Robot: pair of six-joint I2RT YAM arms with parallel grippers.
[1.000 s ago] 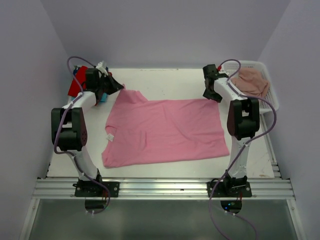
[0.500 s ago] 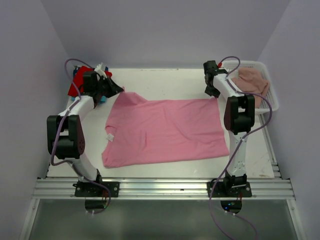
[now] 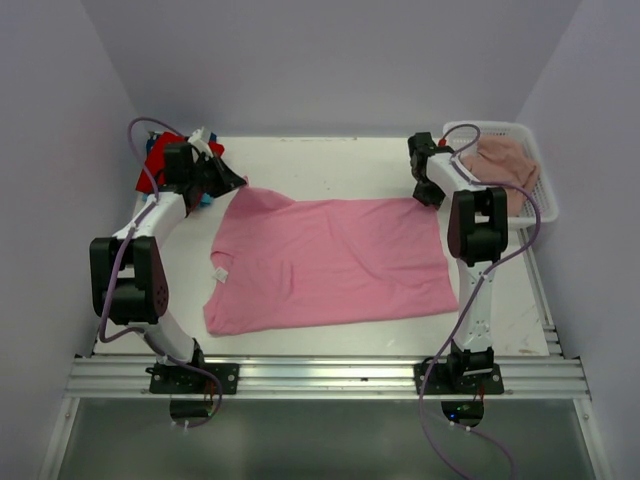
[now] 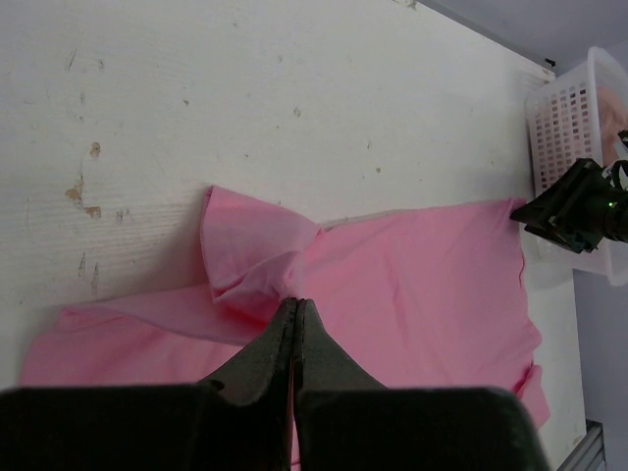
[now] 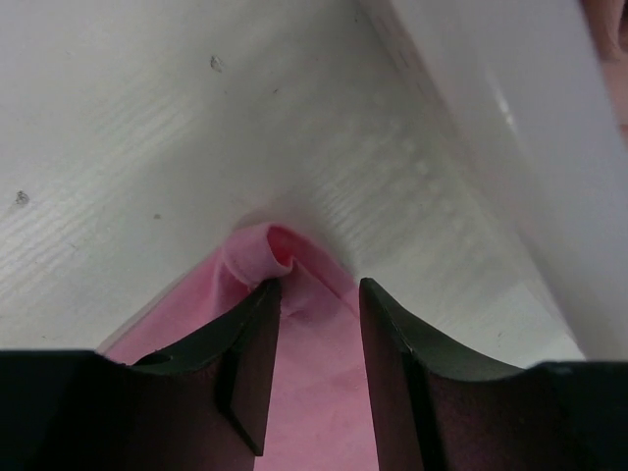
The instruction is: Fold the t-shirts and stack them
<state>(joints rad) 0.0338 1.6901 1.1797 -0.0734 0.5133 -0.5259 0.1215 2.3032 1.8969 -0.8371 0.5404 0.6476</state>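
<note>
Pink t-shirt (image 3: 330, 262) spread flat across the middle of the table (image 3: 330, 160), long axis from left to right, collar side toward the left arm, hem toward the right one. Left gripper (image 3: 238, 180) at the far-left corner of it, jaws pressed together and pinching a small bunched fold of the sleeve. Right gripper (image 3: 432, 195) at the far-right corner, just beside the white basket (image 3: 545, 205); jaws spread, standing on both sides of the curled hem corner, not yet closed on it. So, each far corner directly at its own jaws, the far edge stretched between them. Probably next: closing the right jaws, then carrying this far edge toward the near edge for a first fold. Table white and hard, with free room on the far side; little room on the right because of the basket wall. Elsewhere: a brownish garment (image 3: 503, 165) in the basket, a red garment (image 3: 152, 172) behind the left arm.
</note>
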